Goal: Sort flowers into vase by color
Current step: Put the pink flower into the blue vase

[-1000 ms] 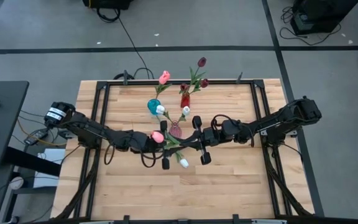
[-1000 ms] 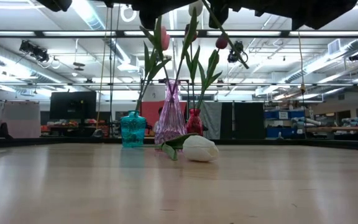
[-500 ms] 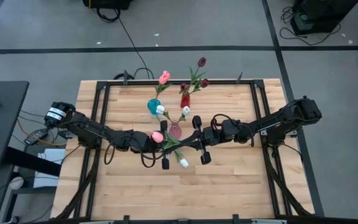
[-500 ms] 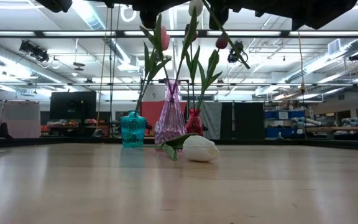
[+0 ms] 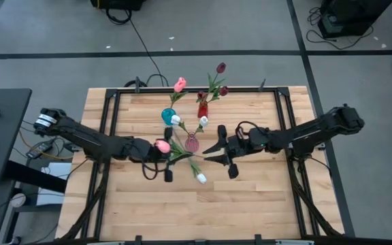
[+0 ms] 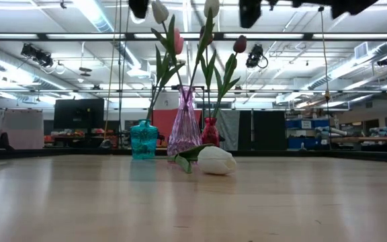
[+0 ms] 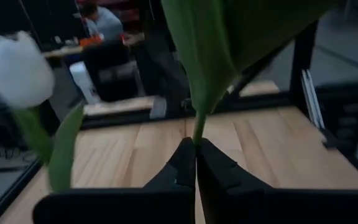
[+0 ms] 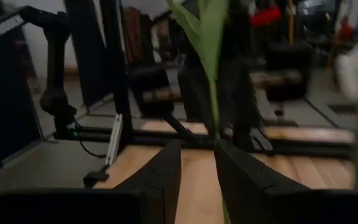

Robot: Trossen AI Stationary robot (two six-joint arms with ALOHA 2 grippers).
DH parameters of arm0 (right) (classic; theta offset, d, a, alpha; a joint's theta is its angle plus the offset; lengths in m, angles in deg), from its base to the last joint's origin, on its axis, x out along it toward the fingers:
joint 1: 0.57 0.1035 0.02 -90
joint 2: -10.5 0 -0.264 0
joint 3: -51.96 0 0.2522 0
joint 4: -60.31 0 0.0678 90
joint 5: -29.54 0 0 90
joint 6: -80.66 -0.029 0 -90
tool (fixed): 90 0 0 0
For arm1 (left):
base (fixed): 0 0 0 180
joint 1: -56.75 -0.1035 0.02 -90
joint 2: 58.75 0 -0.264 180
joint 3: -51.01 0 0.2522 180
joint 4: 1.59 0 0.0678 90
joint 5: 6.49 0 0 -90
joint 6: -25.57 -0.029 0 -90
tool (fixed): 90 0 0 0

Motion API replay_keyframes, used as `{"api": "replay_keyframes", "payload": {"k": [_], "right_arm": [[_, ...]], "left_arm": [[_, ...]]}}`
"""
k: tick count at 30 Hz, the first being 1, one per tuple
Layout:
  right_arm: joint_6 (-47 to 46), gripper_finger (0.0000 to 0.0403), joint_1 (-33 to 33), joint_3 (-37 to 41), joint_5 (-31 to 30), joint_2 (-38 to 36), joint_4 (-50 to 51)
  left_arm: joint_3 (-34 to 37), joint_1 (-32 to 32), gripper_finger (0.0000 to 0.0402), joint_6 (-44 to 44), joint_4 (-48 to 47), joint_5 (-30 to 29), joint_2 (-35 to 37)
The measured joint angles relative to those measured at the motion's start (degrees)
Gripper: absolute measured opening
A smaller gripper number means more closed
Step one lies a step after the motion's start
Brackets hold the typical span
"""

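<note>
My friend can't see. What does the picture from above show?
Two dark robot arms meet mid-table. The left gripper holds a pink tulip; the right gripper is open beside it. Three small vases hold flowers; a white tulip lies on the wooden table.

A teal vase (image 5: 167,116), a pink vase (image 5: 192,142) and a red vase (image 5: 202,109) stand on the pale wooden table (image 5: 250,197). The flowers (image 5: 180,84) have green stems with pink, white and dark maroon heads. Both arms are black.

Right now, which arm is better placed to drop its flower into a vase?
Left, probably: the left claw is shut on a pink tulip stem, lifted near the pink vase. The right claw is open around a stem.
</note>
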Motion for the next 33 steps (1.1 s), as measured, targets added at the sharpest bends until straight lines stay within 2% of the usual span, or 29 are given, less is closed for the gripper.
{"api": "replay_keyframes", "payload": {"k": [4, 9, 12, 14, 17, 21, 24, 33], "right_arm": [[-1.1, 0.0113, 0.2, 0.0, -2.6, -6.5, 9.7], [-0.5, 0.0112, 2.2, 0.0, -9.4, -12.2, 18.2], [-0.1, 0.0112, 2.9, 0.0, -12.7, -13.6, 20.4], [0.0, 0.0112, 3.3, 0.0, -13.4, -13.9, 20.9], [-0.4, 0.0111, 3.4, 0.0, -13.4, -14.1, 22.4], [-1.0, 0.0110, 3.2, 0.0, -14.2, -15.9, 26.1], [-0.9, 0.0110, 3.2, 0.0, -16.3, -17.6, 27.8], [-0.4, 0.0110, 3.2, 0.0, -16.3, -19.7, 30.7]], "left_arm": [[0.0, 0.8, 0.0006, 1.6, -13.4, 0.1, 9.6], [0.0, 0.9, 0.0006, 8.8, -33.5, -0.4, 21.3], [0.0, 0.7, 0.0006, 11.9, -41.7, -9.5, 26.2], [0.0, -0.1, 0.0006, 12.6, -43.7, -15.0, 28.0], [0.0, -2.9, 0.0006, 9.6, -44.3, -16.5, 29.3], [0.0, -10.5, 0.0004, 6.7, -44.1, -13.5, 28.8], [0.0, -18.0, 0.0004, 4.8, -43.7, -8.4, 27.5], [2.0, -36.6, 0.0003, 0.8, -34.0, 7.4, 23.6]]}}
